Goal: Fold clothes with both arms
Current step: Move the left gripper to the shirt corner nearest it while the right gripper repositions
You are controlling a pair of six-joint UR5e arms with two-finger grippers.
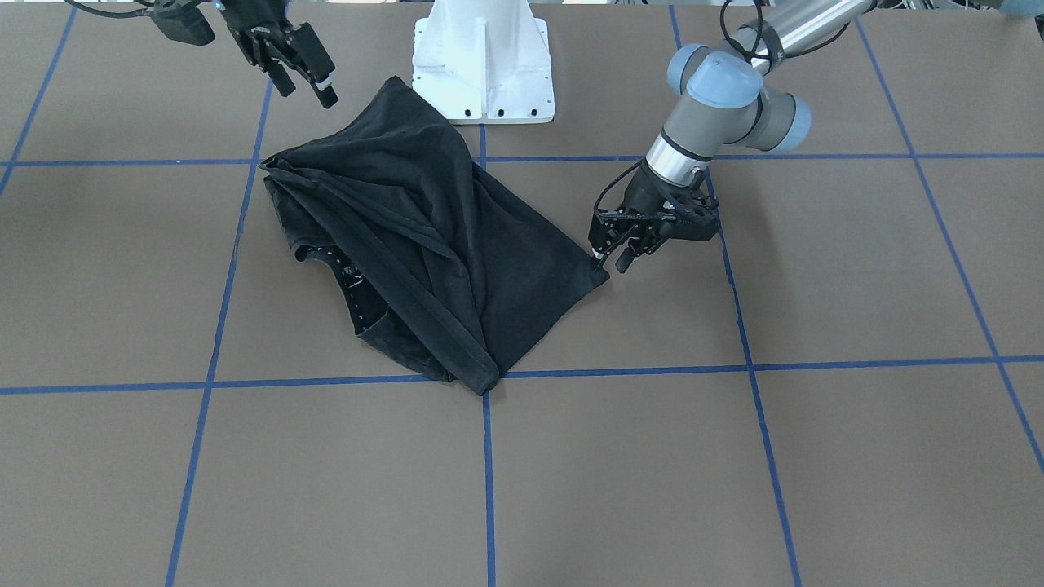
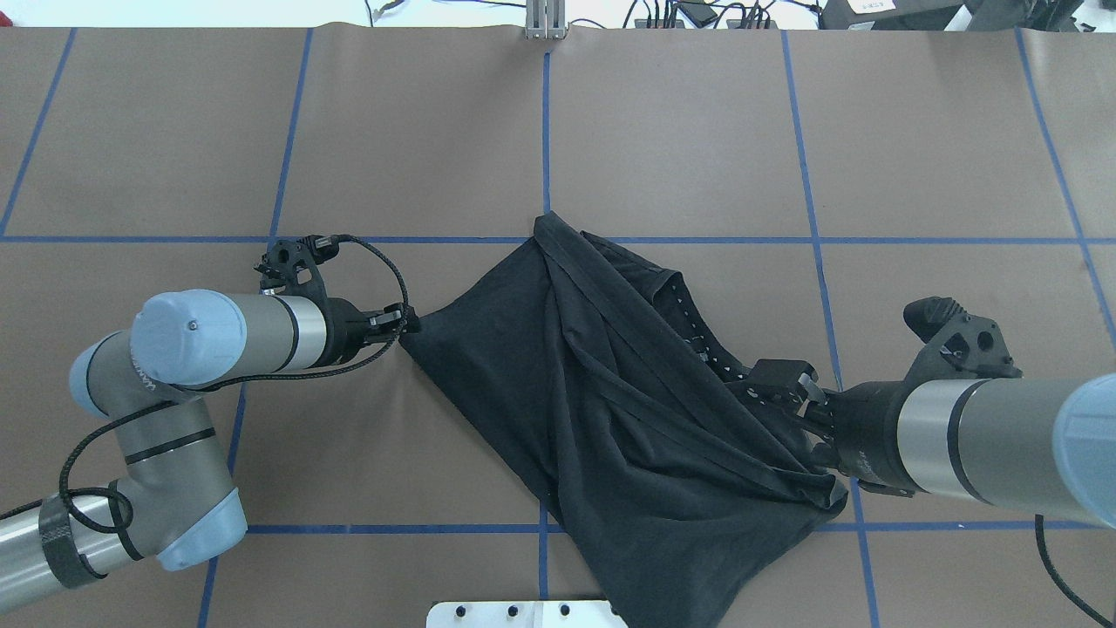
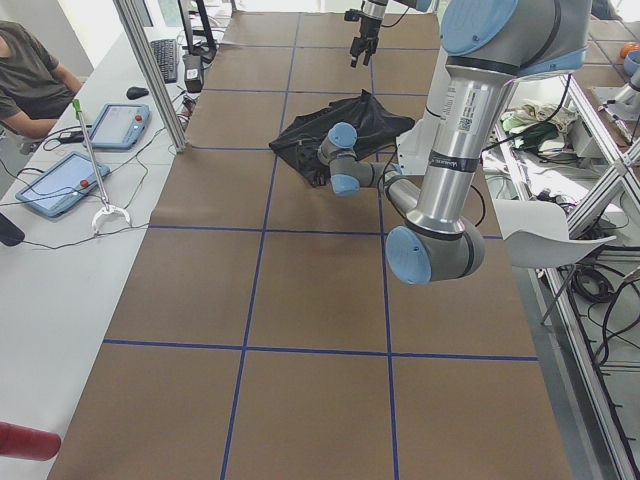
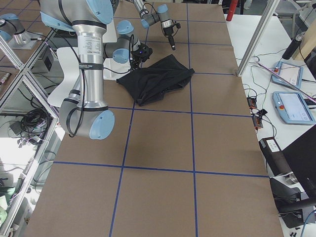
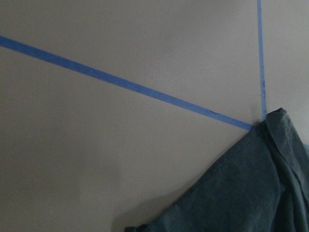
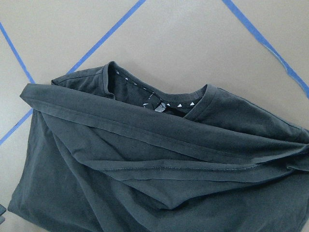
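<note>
The black T-shirt (image 1: 424,244) lies crumpled and partly folded on the brown table (image 1: 734,456). It also shows in the overhead view (image 2: 610,392). Its collar (image 6: 159,104), with small white marks, faces up; the chest logo is hidden. My left gripper (image 1: 612,259) is low at the table, its fingers apart at one corner of the shirt (image 5: 251,193). The overhead view shows it (image 2: 408,323) touching that corner. My right gripper (image 1: 303,86) is open and empty, held above the opposite end of the shirt, near the collar (image 2: 785,392).
The white pedestal base (image 1: 483,61) stands just behind the shirt. Blue tape lines (image 1: 488,473) divide the table into squares. A side bench with tablets (image 3: 60,180) and a seated person (image 3: 30,80) runs along one side of the table.
</note>
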